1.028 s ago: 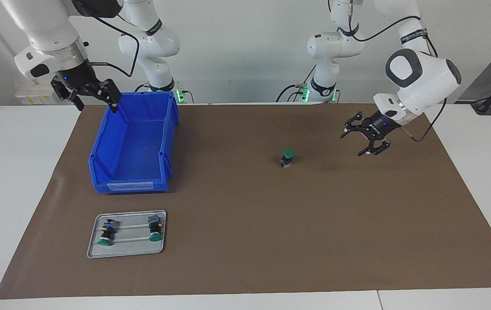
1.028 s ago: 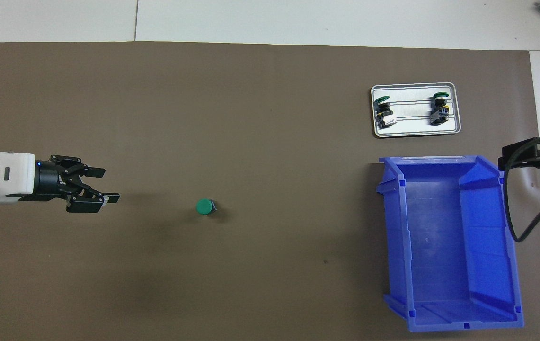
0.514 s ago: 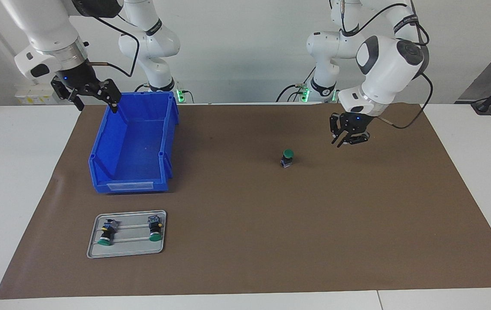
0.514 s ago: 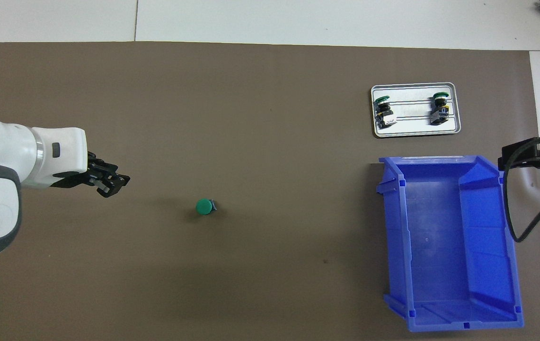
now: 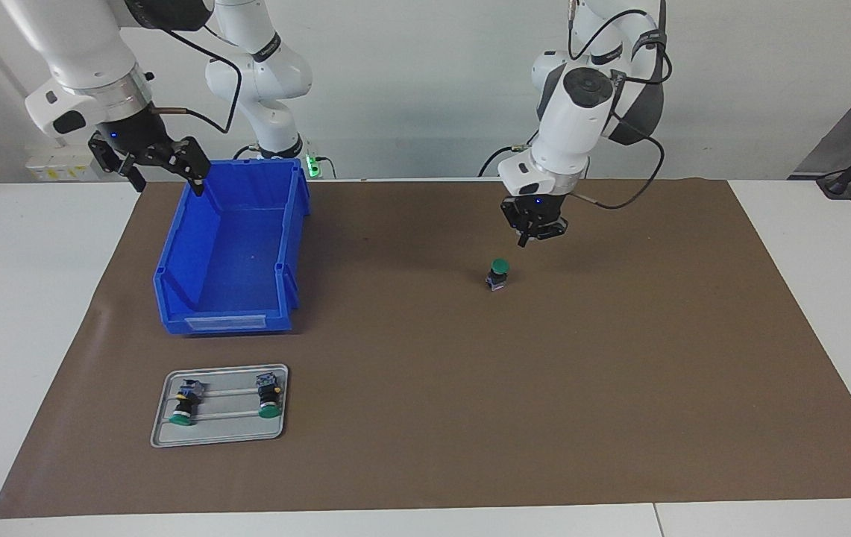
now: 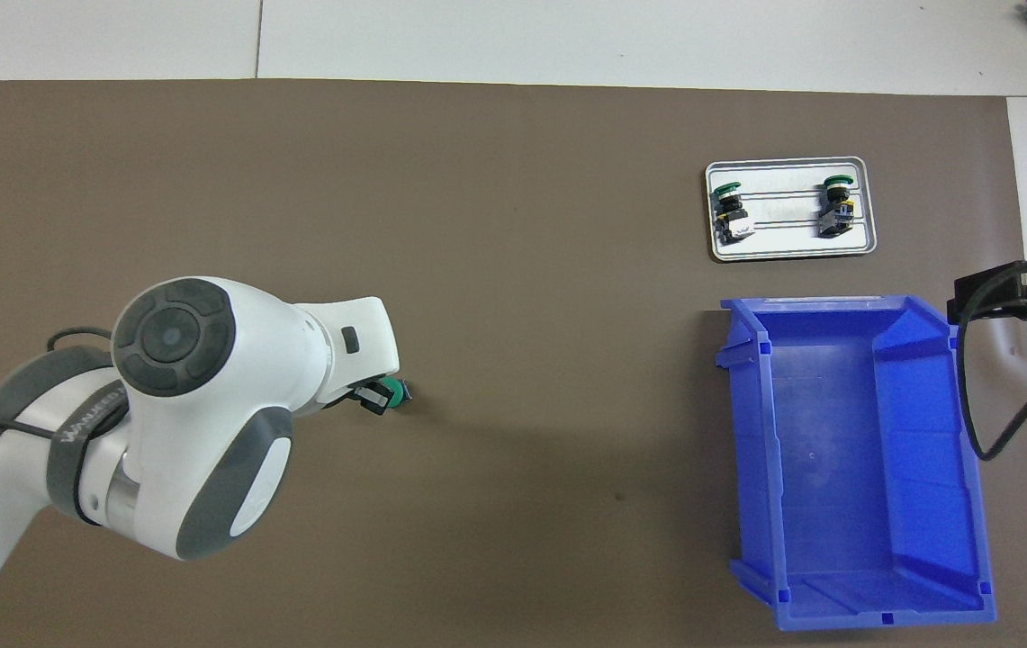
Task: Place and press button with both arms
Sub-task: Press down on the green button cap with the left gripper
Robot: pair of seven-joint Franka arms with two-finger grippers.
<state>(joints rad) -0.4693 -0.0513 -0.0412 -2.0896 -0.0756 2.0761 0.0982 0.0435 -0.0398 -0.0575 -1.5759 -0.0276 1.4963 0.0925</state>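
Facing the robots and reading across the table: the right gripper [image 5: 164,165] hangs in the air, fingers spread wide and empty, near the end of the blue bin [image 5: 231,246] away from the robots; that arm is waiting. The bin sits on the brown mat [image 5: 425,418] toward the right arm's end of the table. Farther from the robots than the bin lies a small metal tray [image 5: 220,432] carrying two spare buttons [image 5: 185,403] on their sides, green caps pointing away from the robots. Near the middle of the mat the button [image 5: 498,273] stands upright on its block, green cap up, alone and not held. The left gripper [image 5: 532,236] is in the air just above it and a little toward the robots, fingertips clenched together on nothing, pointing down, not touching the cap. From overhead its tip [image 6: 375,397] overlaps the edge of the green cap [image 6: 397,392].
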